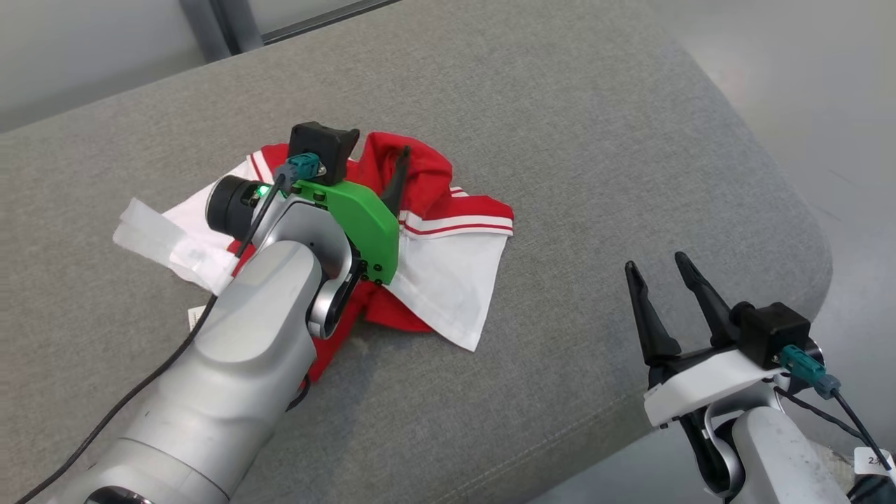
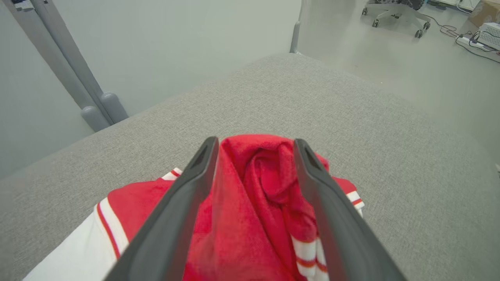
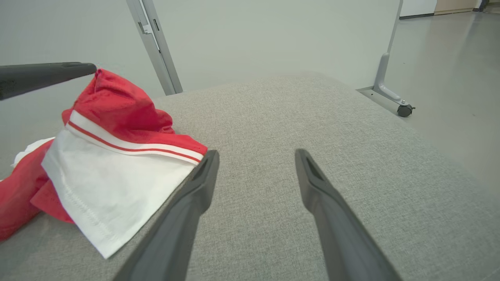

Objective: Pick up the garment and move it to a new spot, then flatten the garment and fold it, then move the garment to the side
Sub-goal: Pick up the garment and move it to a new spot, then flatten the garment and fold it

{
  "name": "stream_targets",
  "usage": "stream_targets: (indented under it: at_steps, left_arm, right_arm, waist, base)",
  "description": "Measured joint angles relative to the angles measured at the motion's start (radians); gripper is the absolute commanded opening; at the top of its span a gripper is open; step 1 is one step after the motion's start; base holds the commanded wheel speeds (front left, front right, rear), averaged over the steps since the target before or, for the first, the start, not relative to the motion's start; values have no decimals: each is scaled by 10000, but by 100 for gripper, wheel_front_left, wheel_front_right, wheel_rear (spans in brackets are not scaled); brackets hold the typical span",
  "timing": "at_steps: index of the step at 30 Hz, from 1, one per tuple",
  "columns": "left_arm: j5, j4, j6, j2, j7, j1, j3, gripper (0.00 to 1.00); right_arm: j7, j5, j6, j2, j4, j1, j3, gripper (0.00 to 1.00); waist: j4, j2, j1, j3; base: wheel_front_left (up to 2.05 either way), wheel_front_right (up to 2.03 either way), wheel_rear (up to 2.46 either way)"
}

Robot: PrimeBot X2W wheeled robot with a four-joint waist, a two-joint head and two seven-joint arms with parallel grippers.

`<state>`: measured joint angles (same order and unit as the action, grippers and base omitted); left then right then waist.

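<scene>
Grey woven upholstery, coarse and padded with a rounded edge, is found over the surface (image 1: 560, 126). The garment (image 1: 455, 273) is seen crumpled left of centre on it: soft red knit, a smooth white panel with a stitched hem, and red-and-white striped ribbing. The left end effector (image 2: 256, 142) is set wide, with a raised red fold standing between its fingers. Contact with the cloth cannot be confirmed, as one finger is hidden in the head view. The right end effector (image 1: 654, 262) is spread wide and empty, apart from the garment, over bare upholstery.

Risk noted: if the left were closed here, several layers could be pinched together. The bundle would then be lifted bunched and flattening hindered. Loose knit could also be snagged on a fingertip.
</scene>
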<state>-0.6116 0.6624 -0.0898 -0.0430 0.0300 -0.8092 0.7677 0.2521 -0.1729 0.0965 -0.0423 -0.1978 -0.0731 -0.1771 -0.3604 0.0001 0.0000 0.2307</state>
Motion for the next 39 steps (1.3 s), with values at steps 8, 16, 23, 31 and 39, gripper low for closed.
stream_targets:
  at_steps: [8,16,23,31,39]
  left_arm:
    - [-523,-267,-71,-82,1365,1025,-805,100]
    - [-518,-506,-192,-844,2234,2831,-1342,100]
    - [-351,-1118,-284,-1066,2232,4052,-1877,100]
    - [73,-2238,-336,-1198,2219,5012,-2592,100]
    - [389,-3216,-336,-1350,2219,5790,-3496,100]
  right_arm:
    - [0,205,4,-362,107,19,405,100]
    - [0,422,61,-552,144,433,518,100]
    - [0,771,96,-813,-272,713,230,100]
    - [0,886,119,-826,-974,849,73,100]
    - [-2,1208,121,-803,-2293,993,-316,100]
  waist:
    - [908,0,0,-300]
    - [1956,0,0,-680]
    - [2923,0,0,-1016]
    - [4069,0,0,-1305]
    - [5244,0,0,-1394]
  base:
    - [0,0,0]
    - [0,0,0]
    - [0,0,0]
    - [0,0,0]
    - [0,0,0]
